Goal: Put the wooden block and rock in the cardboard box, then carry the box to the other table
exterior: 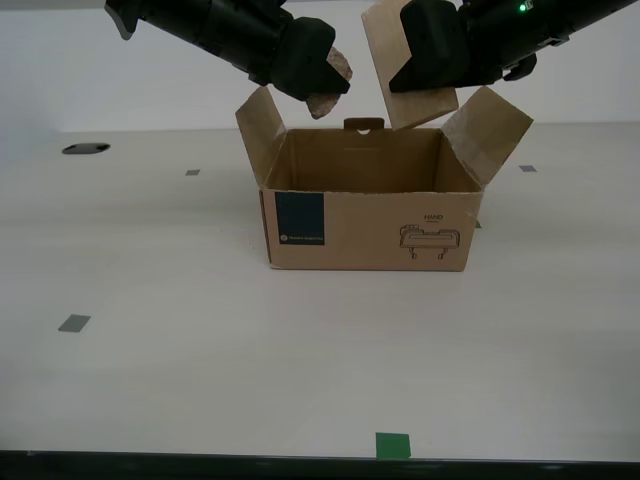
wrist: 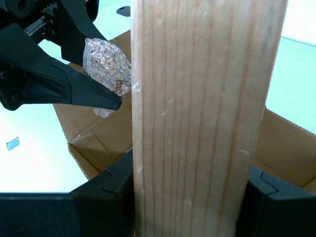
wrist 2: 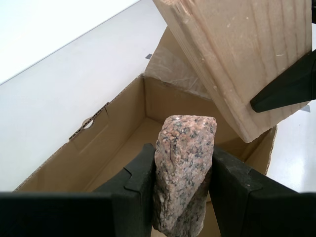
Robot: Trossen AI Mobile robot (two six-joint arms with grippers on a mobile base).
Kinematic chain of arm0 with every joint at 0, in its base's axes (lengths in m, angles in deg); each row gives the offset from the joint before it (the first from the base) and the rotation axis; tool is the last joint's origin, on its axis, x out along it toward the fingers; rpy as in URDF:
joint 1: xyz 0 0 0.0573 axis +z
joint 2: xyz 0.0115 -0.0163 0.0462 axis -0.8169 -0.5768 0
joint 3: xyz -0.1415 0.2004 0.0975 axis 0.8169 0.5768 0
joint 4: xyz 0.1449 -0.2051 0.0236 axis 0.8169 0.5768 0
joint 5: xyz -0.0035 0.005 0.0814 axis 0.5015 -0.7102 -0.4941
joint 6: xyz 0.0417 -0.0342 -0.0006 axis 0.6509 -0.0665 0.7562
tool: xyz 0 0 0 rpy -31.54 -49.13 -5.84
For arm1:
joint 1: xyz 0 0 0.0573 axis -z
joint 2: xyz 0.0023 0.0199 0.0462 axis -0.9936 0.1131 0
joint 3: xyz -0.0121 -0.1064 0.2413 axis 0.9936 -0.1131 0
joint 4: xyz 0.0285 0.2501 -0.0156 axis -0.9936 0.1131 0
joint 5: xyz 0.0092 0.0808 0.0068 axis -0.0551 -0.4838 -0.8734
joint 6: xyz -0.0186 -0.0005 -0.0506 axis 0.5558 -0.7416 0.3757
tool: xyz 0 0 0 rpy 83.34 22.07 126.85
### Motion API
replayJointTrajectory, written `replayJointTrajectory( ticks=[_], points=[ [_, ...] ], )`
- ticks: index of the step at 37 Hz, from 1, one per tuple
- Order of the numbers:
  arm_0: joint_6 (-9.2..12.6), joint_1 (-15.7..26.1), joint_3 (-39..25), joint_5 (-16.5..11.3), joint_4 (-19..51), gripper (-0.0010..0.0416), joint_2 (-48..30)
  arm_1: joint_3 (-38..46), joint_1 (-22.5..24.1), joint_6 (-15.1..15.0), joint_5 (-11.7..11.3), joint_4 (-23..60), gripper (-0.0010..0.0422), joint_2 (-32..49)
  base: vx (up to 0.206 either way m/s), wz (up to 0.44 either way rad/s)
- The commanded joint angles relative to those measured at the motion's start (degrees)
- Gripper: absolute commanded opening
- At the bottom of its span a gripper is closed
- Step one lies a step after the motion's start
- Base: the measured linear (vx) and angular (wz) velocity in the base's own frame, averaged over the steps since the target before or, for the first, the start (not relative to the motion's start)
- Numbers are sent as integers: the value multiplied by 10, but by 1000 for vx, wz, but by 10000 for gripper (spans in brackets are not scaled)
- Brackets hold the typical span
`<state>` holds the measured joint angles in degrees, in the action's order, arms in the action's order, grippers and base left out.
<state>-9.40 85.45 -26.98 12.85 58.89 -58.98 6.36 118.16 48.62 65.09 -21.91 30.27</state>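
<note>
The cardboard box (exterior: 370, 230) stands open on the smooth off-white tabletop, flaps up, teal label facing the exterior camera. Its inside (wrist 2: 113, 148) shows bare cardboard. My second gripper (exterior: 320, 82) comes from the exterior view's left and is shut on the rock (exterior: 332, 88), a speckled pinkish stone (wrist 2: 182, 168) held above the box's opening. My first gripper (exterior: 425, 75) comes from the exterior view's right and is shut on the wooden block (exterior: 380, 40), which hangs tilted over the box's back edge. In the first wrist view the block (wrist: 202, 118) fills the middle, with the rock (wrist: 108, 64) beside it.
Grey squares (exterior: 74, 323) and a green square (exterior: 393, 446) mark the tabletop. A dark round hole (exterior: 86, 148) lies at the exterior view's far left. The table's front edge runs along the bottom of the exterior view.
</note>
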Motion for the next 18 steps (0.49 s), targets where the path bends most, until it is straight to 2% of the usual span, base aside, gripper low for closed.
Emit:
replayJointTrajectory(
  ticks=[1,18],
  points=[
    [0,0,-1,-2,-3,0,1,1,1,-2,2,-3,0,0,0,0],
    [0,0,-1,-2,-3,2,1,1,0,-2,3,-3,1,0,0,0]
  ],
)
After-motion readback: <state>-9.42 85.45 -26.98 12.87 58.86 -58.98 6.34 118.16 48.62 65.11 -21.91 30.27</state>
